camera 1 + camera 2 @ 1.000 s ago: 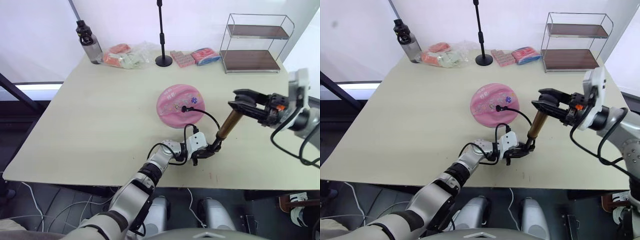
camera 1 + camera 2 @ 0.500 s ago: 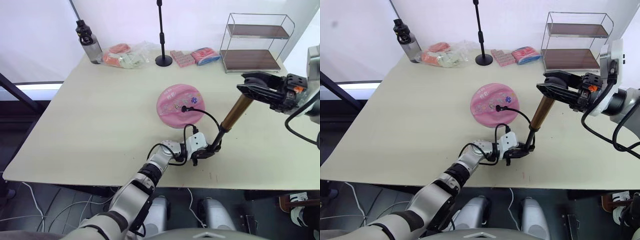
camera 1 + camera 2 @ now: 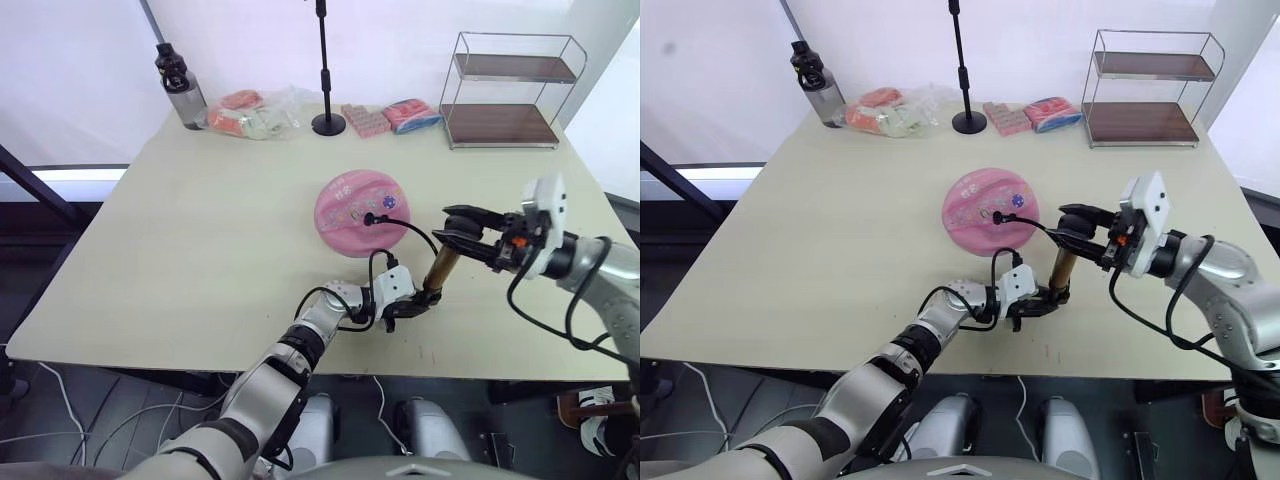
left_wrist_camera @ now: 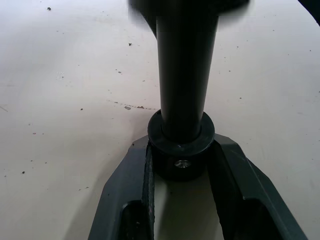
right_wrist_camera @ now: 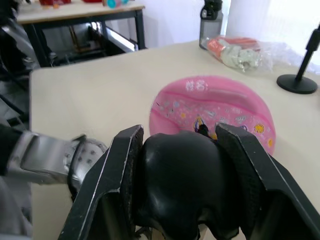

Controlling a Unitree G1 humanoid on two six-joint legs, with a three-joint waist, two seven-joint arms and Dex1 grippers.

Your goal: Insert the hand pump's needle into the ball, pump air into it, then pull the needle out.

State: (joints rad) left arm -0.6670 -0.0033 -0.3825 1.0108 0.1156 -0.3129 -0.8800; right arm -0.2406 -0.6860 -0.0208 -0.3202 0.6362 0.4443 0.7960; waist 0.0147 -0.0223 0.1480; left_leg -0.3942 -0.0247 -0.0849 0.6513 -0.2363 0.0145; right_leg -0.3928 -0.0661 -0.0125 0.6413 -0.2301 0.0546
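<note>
Just right of centre, the left gripper (image 3: pixel 400 305) clamps the pump (image 3: pixel 437 271) base to the table (image 3: pixel 180 240) so the right gripper (image 3: pixel 468 240), closed on the handle (image 5: pixel 175 185), can drive air through the hose (image 3: pixel 405 226) into the pink ball (image 3: pixel 360 212) at centre.

We see the pink, partly flattened rubber ball (image 3: pixel 360 212) lying mid-table, the thin black hose (image 3: pixel 415 233) plugged into its valve; the slim gold-bronze metal pump (image 3: pixel 437 273) stands tilted just beside it.

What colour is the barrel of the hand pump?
Gold-bronze, with black ends; the hand pump shows it best in the left eye view.
</note>
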